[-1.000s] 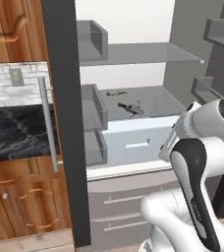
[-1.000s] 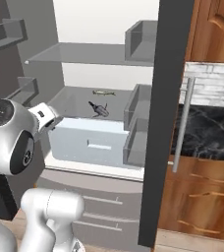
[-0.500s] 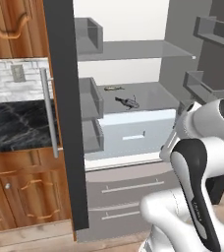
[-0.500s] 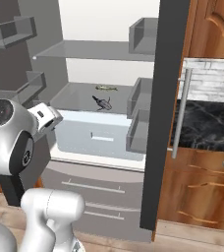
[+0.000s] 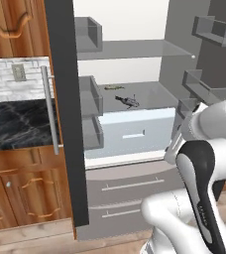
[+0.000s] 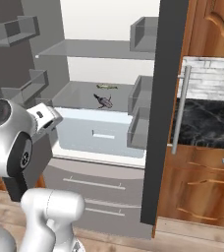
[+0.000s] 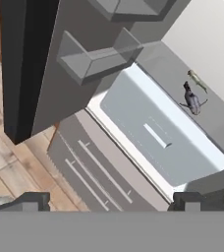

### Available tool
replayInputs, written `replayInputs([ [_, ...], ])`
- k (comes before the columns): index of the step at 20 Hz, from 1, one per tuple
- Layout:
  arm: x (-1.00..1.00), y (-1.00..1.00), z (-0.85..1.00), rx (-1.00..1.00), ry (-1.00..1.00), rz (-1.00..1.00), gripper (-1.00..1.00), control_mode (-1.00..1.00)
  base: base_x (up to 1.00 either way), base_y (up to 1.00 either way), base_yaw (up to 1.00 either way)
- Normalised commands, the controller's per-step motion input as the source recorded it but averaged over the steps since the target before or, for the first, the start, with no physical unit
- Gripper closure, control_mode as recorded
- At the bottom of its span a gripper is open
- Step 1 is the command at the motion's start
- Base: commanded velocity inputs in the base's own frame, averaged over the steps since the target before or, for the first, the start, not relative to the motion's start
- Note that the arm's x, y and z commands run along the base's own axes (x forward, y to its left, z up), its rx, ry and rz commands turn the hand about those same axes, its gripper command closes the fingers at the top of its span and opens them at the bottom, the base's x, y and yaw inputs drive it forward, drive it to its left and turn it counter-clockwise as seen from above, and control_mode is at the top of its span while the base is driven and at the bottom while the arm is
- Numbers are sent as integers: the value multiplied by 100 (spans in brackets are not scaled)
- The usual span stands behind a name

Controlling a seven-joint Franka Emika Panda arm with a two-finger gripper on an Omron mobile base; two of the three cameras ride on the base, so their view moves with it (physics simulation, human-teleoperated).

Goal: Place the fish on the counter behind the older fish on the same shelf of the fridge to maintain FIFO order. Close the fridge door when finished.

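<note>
Base has rolled back from the fridge; I read the gripper as spread wide, holding nothing. Hand view alone shows the tips; both fish lie on the shelf.

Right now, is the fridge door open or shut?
Open. Both fridge doors stand swung out, exposing the grey shelf with two fish above the pale drawer.

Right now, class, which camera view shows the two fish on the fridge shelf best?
The right base view: both fish lie unobstructed, near centre. The left base view shows them similarly, slightly farther off. The hand view shows them tilted, near its edge.
</note>
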Motion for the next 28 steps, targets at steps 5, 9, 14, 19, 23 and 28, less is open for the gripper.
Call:
replayInputs([
  [5,-100,-75,5,11,-14,-16,-100,-100,0,0,0],
  [9,-92,-100,23,11,-26,-13,-100,-100,0,0,0],
  [14,-27,-97,1,11,-24,-5,-100,-100,0,0,0],
  [19,35,-97,-3,11,-18,0,-100,-100,0,0,0],
  [23,92,-88,-11,10,-14,11,-100,-100,0,0,0],
  [28,95,-78,-23,7,-12,19,-100,-100,0,0,0],
])
